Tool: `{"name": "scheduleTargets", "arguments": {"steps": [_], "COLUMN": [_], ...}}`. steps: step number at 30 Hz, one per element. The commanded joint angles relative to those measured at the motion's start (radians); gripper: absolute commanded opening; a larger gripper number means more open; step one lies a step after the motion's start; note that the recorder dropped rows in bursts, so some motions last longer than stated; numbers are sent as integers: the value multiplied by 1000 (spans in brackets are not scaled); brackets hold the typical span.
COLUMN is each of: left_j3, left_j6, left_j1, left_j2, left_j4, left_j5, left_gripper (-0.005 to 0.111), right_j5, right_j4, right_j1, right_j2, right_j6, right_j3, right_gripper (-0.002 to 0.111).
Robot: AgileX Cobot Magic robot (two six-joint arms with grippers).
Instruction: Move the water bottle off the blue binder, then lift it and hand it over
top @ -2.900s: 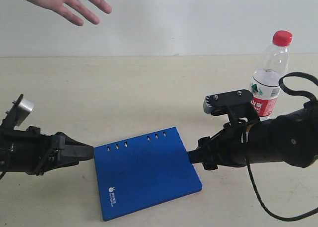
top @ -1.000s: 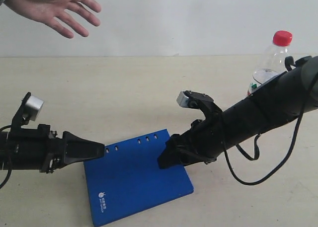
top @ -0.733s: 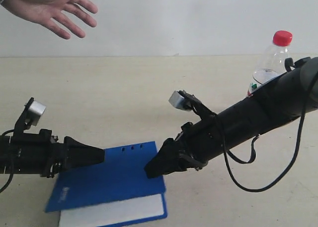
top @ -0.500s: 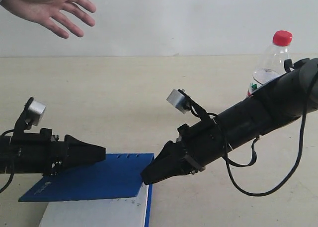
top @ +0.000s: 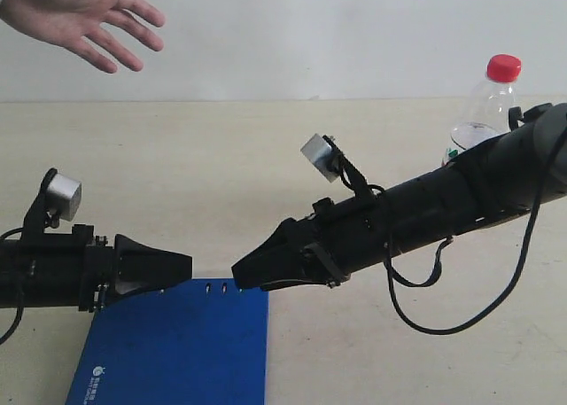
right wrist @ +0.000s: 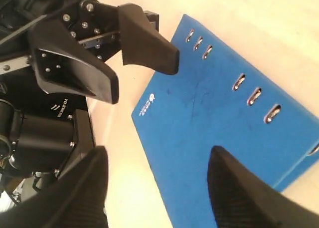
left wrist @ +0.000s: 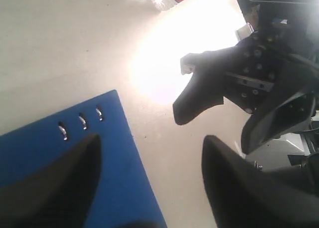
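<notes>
The blue binder (top: 173, 347) lies flat at the near left of the table, slots on its far edge; it also fills part of the left wrist view (left wrist: 122, 163) and the right wrist view (right wrist: 214, 108). My left gripper (top: 186, 266) and my right gripper (top: 237, 275) point at each other over that far edge, tips a short gap apart. Both are open and hold nothing: the left gripper (left wrist: 152, 140), the right gripper (right wrist: 158, 153). The water bottle (top: 483, 112), red-capped, stands upright on the table at the far right, partly behind my right arm.
An open human hand (top: 80, 19) hovers at the upper left. A black cable (top: 461, 312) hangs from my right arm over the tan table (top: 221, 157). A pale wall closes the back.
The binder had its cover lifted, showing a white inside, slid left, and now lies flat again nearer the left. My right gripper has moved left and come off it; the bottle has stayed put.
</notes>
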Motion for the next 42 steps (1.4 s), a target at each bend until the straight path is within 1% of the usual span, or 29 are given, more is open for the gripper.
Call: {"name": "scheduleTargets", "arguments": {"steps": [1, 4, 6, 10, 14, 16, 25, 27, 30, 33, 35, 40, 42], "left_j3": [-1, -1, -1, -7, -49, -74, -183, -190, -190, -190, -190, -190, -190], "left_j6": [25, 15, 1, 1, -11, -31, -96, -96, -72, -58, -82, -89, -136], "left_j1": [-3, -1, -1, -1, -1, -1, -1, -1, -1, -1, -1, -1, -1], "left_j2": [3, 3, 3, 0, 0, -4, -79, -107, -144, -141, -130, -91, -76], "left_j4": [6, 6, 6, 6, 6, 6, 6, 6, 6, 17, 60, 80, 128], "left_j5": [-68, -240, -308, -299, -301, -308, -314, -368, -547, -635, -641, -637, -608], "left_gripper": [56, 56, 56, 56, 56, 56, 56, 56, 56, 56, 56, 56, 56], "right_j5": [-58, -209, -225, -131, -142, -120, -117, -117, -117, -108, -96, -56, -48], "right_j4": [-23, -59, -57, -44, -37, -37, -37, -37, -37, -37, -37, -66, -82], "right_j1": [0, 0, 0, 0, 0, 0, 0, 0, 0, 0, 0, 0, 0], "right_j2": [-5, -3, 7, 60, 112, 123, 123, 123, 123, 123, 123, 123, 123], "right_j6": [87, 162, 170, 153, 153, 147, 119, 114, 112, 112, 112, 111, 111], "right_j3": [-3, -3, -3, -19, -19, -19, -19, -19, -19, -19, -19, -19, -19], "right_gripper": [53, 53, 53, 53, 53, 53, 53, 53, 53, 53, 53, 53, 53]}}
